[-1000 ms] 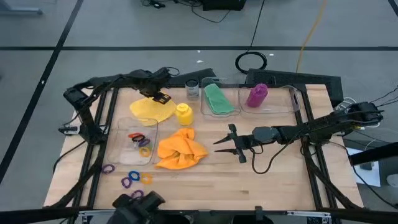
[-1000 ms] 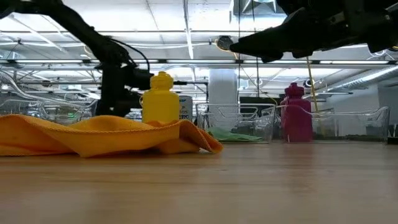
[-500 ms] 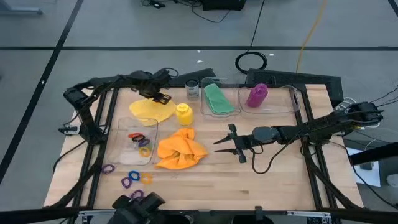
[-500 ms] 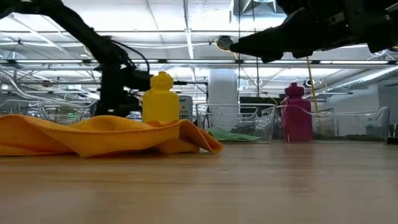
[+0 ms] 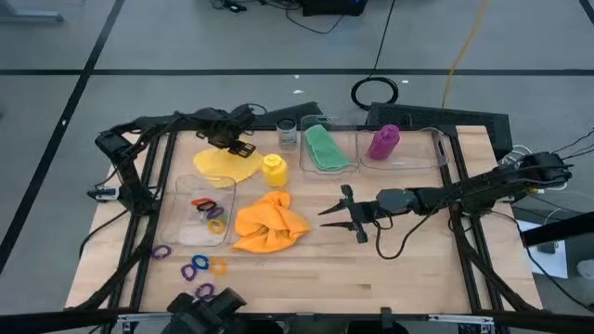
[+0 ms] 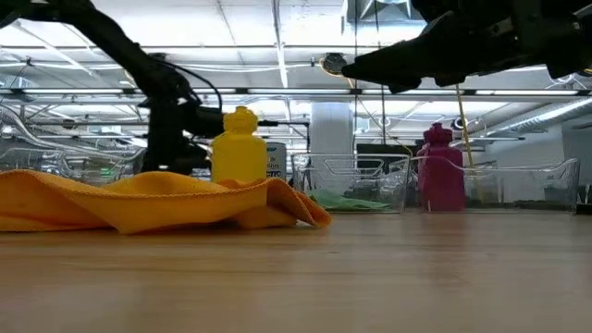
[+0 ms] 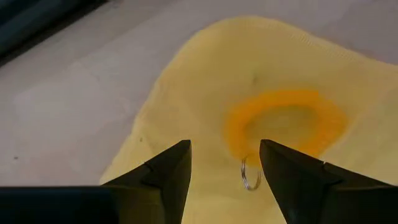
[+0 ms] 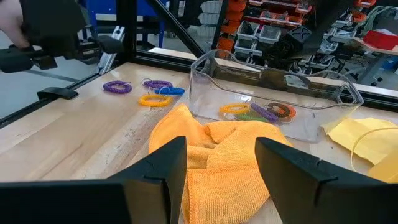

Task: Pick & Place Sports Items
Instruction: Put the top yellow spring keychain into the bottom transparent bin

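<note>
On the desk (image 5: 390, 269), one clear box (image 5: 199, 215) holds elastic rings (image 5: 210, 212), another the green cloth (image 5: 326, 147), a third the purple bottle (image 5: 382, 142). The left end effector (image 5: 239, 144) hovers empty, part-open, over the yellow cloth (image 5: 225, 165); the right end effector (image 5: 340, 215), empty and parted, faces the orange cloth (image 5: 269, 223).

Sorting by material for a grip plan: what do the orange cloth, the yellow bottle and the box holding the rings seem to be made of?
Orange cloth: soft, matte fabric, likely microfibre; it lies crumpled in folds with a fine nap.
Yellow bottle: probably opaque plastic with a smooth, slightly glossy moulded look.
Box: clear, rigid plastic by its look; the rings show through its glossy walls.
</note>
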{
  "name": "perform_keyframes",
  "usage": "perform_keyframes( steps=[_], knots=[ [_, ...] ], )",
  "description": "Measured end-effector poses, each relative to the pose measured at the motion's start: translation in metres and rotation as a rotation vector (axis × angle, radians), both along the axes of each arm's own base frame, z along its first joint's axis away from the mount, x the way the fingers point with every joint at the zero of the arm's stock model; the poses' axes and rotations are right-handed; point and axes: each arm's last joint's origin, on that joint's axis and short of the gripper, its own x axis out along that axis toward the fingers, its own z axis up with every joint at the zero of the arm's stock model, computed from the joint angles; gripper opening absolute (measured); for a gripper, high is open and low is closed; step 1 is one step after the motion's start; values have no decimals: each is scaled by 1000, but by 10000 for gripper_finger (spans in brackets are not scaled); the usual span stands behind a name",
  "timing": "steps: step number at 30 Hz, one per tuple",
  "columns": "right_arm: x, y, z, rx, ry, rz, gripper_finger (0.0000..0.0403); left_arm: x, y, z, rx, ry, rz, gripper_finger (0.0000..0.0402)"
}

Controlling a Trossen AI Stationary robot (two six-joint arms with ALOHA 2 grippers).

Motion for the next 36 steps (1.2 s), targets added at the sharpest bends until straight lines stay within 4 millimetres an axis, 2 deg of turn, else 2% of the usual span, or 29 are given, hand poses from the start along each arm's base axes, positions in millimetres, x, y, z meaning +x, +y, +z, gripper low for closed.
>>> perform_keyframes(
  steps=[16, 19, 28, 33, 36],
  knots=[
    [0, 0, 0, 0, 0, 0, 134, -4, -4, -8, -14, 14, -11, 161],
    [0, 0, 0, 0, 0, 0, 134, -4, -4, -8, -13, 14, -14, 137],
    [0, 0, 0, 0, 0, 0, 134, -3, -3, -8, -12, 15, -39, 2],
    [0, 0, 0, 0, 0, 0, 134, -4, -3, -8, -11, 16, -54, 14],
    [0, 0, 0, 0, 0, 0, 134, -4, -3, -7, -10, 19, -78, 1]
  ],
)
